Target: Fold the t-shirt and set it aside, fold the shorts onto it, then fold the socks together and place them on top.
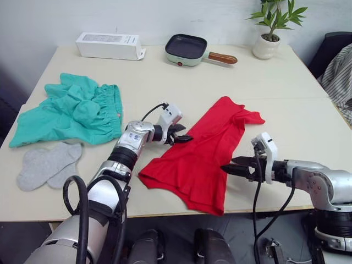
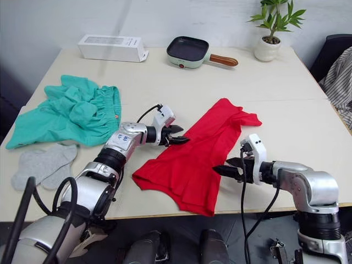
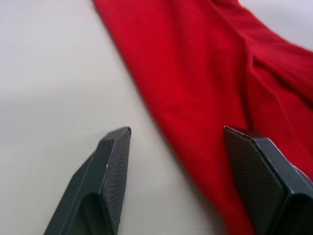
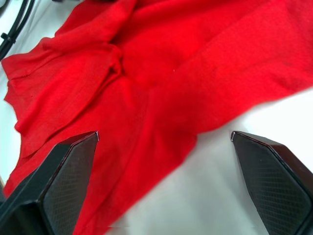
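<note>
The red t-shirt (image 1: pixel 206 151) lies folded lengthwise as a long strip, running diagonally across the middle of the table. My left gripper (image 1: pixel 184 135) is open at the strip's left edge, one finger over bare table, the other over the cloth (image 3: pixel 205 88). At the strip's right edge, close to the near end, my right gripper (image 1: pixel 228 166) is open and empty, and its fingers frame the red cloth (image 4: pixel 146 83). Teal-green shorts (image 1: pixel 74 113) lie crumpled at the left of the table. Two grey socks (image 1: pixel 47 164) lie flat in front of them.
Along the table's (image 1: pixel 297 110) far edge stand a white box (image 1: pixel 109 45), a small green pan with a wooden handle (image 1: pixel 190 49) and a potted plant (image 1: pixel 270 30). A striped cloth (image 1: pixel 341 77) hangs at the right, off the table.
</note>
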Tool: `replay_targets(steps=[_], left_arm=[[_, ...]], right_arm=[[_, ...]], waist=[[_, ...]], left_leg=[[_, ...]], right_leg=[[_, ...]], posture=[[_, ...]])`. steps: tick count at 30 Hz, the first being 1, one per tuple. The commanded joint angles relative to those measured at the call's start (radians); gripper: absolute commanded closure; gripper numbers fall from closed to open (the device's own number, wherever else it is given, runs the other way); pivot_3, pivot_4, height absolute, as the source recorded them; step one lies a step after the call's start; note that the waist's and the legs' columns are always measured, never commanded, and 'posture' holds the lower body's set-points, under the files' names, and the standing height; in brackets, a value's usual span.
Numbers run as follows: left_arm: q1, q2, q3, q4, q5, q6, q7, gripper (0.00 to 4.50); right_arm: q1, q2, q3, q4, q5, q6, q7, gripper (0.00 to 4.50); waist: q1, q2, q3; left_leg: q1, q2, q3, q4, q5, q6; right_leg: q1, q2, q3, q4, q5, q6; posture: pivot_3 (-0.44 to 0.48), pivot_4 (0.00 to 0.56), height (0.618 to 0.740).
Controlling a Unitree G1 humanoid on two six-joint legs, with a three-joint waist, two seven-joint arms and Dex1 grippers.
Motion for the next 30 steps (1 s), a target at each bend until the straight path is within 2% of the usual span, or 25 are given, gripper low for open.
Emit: replay_targets(steps=[1, 4, 12, 18, 21, 30], left_arm=[[-0.031, -0.032, 0.008, 0.055, 0.013, -0.043, -0.022, 1.37], [-0.05, -0.052, 0.03, 0.098, 0.012, -0.047, -0.003, 1.93], [-0.021, -0.047, 0.051, 0.101, 0.03, -0.074, 0.012, 4.47], [0.046, -0.034, 0.107, 0.021, 0.002, -0.079, 0.073, 4.5], [0.102, -0.032, 0.169, -0.07, -0.033, -0.06, 0.16, 4.5], [0.346, -0.034, 0.243, -0.525, -0.049, 0.114, 0.422, 4.5]], right_arm=[[0.006, 0.051, 0.013, 0.004, 0.024, 0.019, -0.065, 0.65], [0.025, 0.062, 0.03, -0.005, 0.039, 0.024, -0.08, 1.62], [0.011, 0.059, 0.024, 0.035, 0.057, -0.007, -0.102, 4.4], [-0.06, 0.012, 0.069, 0.128, 0.039, -0.073, -0.066, 4.46], [-0.135, -0.008, 0.116, 0.223, 0.011, -0.141, -0.03, 4.46], [-0.389, 0.0, 0.286, 0.599, -0.136, -0.402, 0.118, 4.46]], waist=[[0.001, 0.0, 0.0], [0.002, 0.0, 0.0], [0.0, 0.0, 0.0], [-0.008, 0.0, 0.0], [-0.018, 0.0, 0.0], [-0.026, 0.0, 0.0]], left_leg=[[0.0, 0.0, 0.0, 0.0, 0.0, 0.0], [0.0, 0.0, 0.0, 0.001, 0.0, -0.001], [0.0, 0.0, 0.0, 0.0, 0.001, 0.003], [0.0, -0.001, 0.0, 0.001, 0.001, 0.004], [0.001, 0.0, 0.0, 0.001, 0.002, 0.004], [0.0, -0.001, 0.001, 0.0, 0.003, 0.003]], right_leg=[[0.0, 0.0, 0.0, 0.0, 0.0, 0.0], [0.0, -0.001, 0.0, 0.001, 0.0, 0.0], [0.0, 0.0, 0.0, 0.001, 0.0, 0.0], [0.0, -0.001, 0.001, 0.001, 0.0, 0.0], [0.0, -0.001, 0.001, 0.002, 0.0, 0.0], [0.0, 0.0, 0.001, 0.007, 0.0, 0.0]], posture=[[0.0, 0.15, 0.74], [0.0, 0.15, 0.74], [0.0, 0.15, 0.74], [0.0, 0.15, 0.74], [0.0, 0.15, 0.74], [0.0, 0.15, 0.74]])
